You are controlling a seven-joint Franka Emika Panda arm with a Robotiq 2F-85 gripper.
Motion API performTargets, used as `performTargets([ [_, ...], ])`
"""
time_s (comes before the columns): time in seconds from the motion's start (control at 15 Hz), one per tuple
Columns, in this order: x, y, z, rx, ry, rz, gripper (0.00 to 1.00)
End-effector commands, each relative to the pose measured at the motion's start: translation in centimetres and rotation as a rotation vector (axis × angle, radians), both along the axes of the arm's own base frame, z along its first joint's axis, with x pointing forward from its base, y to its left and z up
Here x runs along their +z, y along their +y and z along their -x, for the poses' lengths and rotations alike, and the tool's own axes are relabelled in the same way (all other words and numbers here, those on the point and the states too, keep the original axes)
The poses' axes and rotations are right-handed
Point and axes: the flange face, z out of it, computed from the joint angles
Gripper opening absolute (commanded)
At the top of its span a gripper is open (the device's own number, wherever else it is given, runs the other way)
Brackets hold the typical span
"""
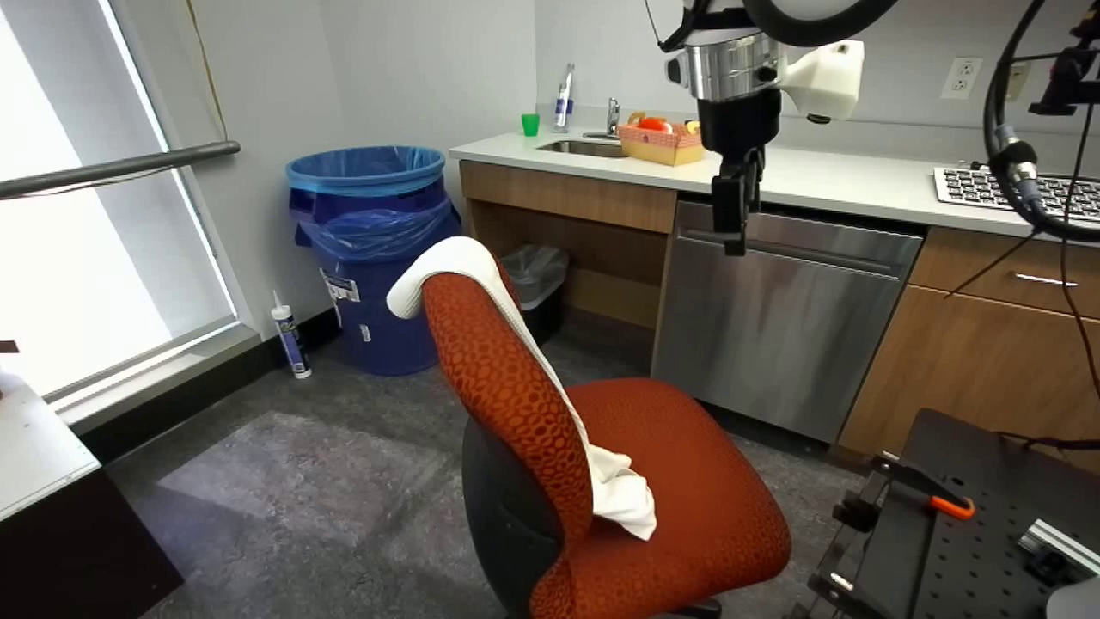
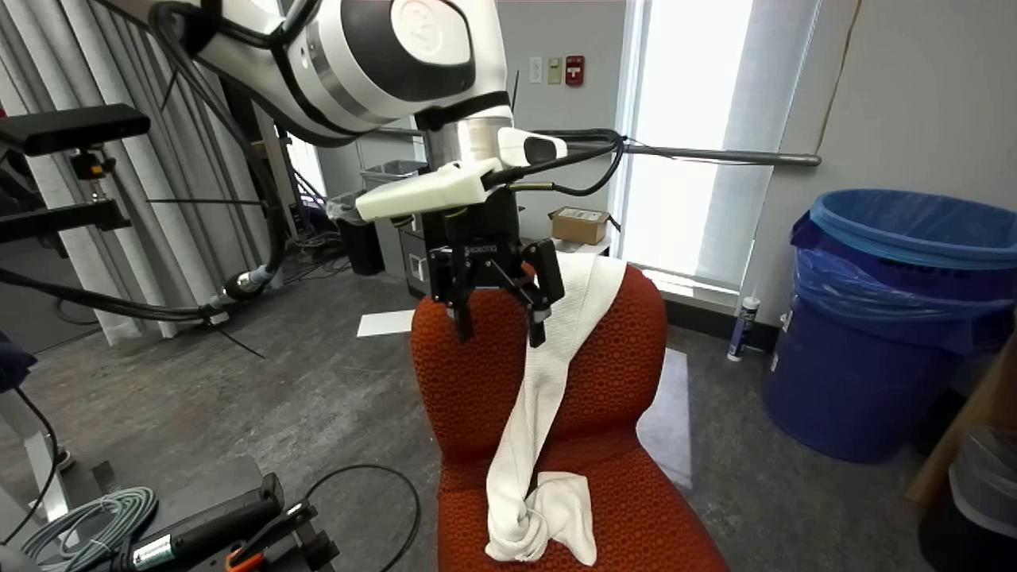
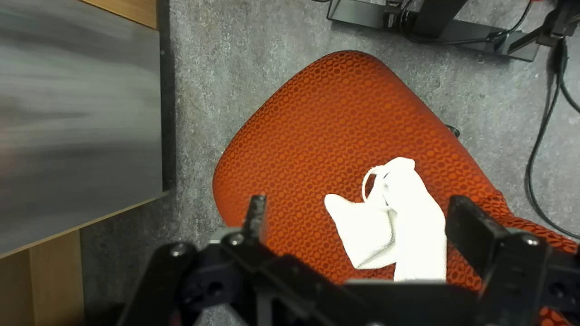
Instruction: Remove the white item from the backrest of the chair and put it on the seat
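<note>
White cloth [image 2: 547,381] crosses the backrest's [image 2: 477,381] top edge onto the seat [image 3: 312,136] — fingers [image 2: 537,330] spread wide in open air.

A crumpled, soft white cloth [image 3: 419,226] is lying on a rounded, rust-orange patterned fabric seat [image 3: 294,149]. Above, the black two-fingered gripper [image 3: 358,203] is hovering, its fingers [image 3: 473,231] standing wide apart.

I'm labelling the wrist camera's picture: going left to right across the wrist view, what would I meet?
Steel panel → one gripper fingertip → cloth → other gripper fingertip → cable near the right edge. The seat overlaps several of these, so I leave it out.
</note>
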Motion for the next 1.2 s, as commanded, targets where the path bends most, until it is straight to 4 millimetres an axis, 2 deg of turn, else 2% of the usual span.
performTargets([
  [0.0,0.0,0.0,0.0,0.000,0.001,0.000,1.00],
  [0.27,0.0,0.0,-0.1,-0.001,-0.007,-0.002,1.00],
  [0.53,0.0,-0.1,-1.3,0.016,-0.098,-0.017,1.00],
  [0.93,-1.8,0.5,-5.5,0.055,-0.266,-0.048,1.00],
  [1.13,-3.1,0.9,-8.4,0.058,-0.326,-0.067,1.00],
])
